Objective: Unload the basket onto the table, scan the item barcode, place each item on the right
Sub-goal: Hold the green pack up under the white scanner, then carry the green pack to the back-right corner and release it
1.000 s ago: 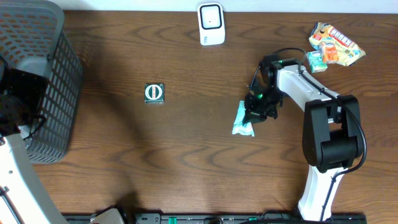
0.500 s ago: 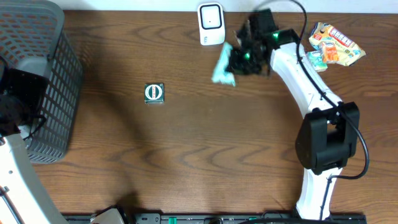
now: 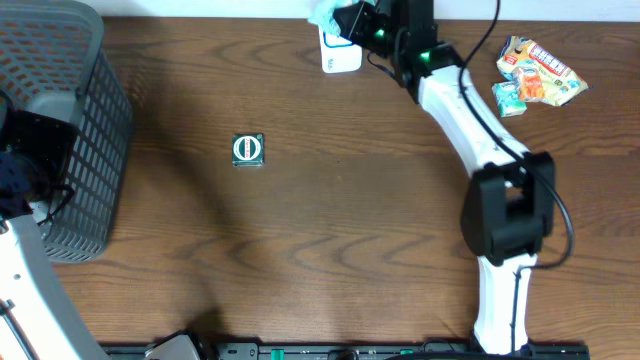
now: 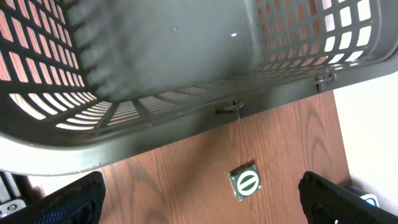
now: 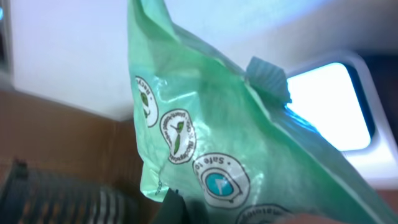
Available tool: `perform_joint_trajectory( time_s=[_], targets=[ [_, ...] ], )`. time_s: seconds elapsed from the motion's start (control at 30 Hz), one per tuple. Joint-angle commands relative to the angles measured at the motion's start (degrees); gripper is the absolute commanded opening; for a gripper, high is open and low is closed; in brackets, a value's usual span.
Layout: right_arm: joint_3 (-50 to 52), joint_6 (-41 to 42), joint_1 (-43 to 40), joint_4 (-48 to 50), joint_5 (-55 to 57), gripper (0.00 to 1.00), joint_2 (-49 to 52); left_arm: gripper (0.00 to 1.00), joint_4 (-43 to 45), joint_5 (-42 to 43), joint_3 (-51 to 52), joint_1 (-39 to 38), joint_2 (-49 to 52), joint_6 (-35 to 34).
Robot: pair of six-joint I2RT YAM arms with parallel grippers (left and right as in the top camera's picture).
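Note:
A pale green plastic packet [image 3: 325,13] with round printed seals [image 5: 249,143] hangs in my right gripper [image 3: 352,22], which is shut on its lower part. The packet is up at the table's far edge, right in front of the white scanner [image 3: 340,52]. In the right wrist view the scanner's lit window [image 5: 329,106] shows just behind the packet. No barcode is visible on the side facing the camera. My left gripper [image 4: 202,202] stands open at the far left, above the basket, holding nothing.
A grey mesh basket [image 3: 70,120] fills the left end of the table. A small green square box [image 3: 247,149] lies left of centre on the wood. Colourful snack packets [image 3: 540,70] and a small carton [image 3: 508,98] lie at the back right.
My right arm lifted the green packet from the table's middle right and carried it up and left to the scanner. The left arm has not moved.

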State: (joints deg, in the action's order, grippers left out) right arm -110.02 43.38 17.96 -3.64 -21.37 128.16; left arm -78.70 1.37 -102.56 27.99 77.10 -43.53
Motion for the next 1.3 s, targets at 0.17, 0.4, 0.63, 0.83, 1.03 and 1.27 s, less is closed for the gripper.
perform_joint_trajectory(
  time_s=[0.17,0.4,0.63,0.83,1.03,1.27],
  targets=[
    [-1.62,7.41,-0.70,7.61,8.20,0.01,9.57,0.98,-0.15,-0.31,-0.15,0.22,0.02,-0.07],
    [-1.66,7.13,-1.27,10.16,5.03,0.01,11.04,0.98,-0.15,-0.31,-0.15,0.22,0.02,-0.07],
    [-5.46,3.61,-4.22,5.20,-1.49,0.01,9.62,0.98,-0.15,-0.31,-0.15,0.22,0.02,-0.07],
    [-7.45,-6.51,-9.81,-10.69,1.77,0.01,1.22,0.98,-0.15,-0.31,-0.15,0.22,0.02,-0.09],
    [-7.45,-17.14,-17.14,-28.89,12.24,0.01,-5.46,0.97,-0.15,-0.31,-0.15,0.22,0.02,-0.09],
    [-7.08,-23.37,-26.21,-46.23,28.98,0.02,-5.97,0.98,-0.15,-0.31,-0.15,0.22,0.02,-0.07]
  ],
)
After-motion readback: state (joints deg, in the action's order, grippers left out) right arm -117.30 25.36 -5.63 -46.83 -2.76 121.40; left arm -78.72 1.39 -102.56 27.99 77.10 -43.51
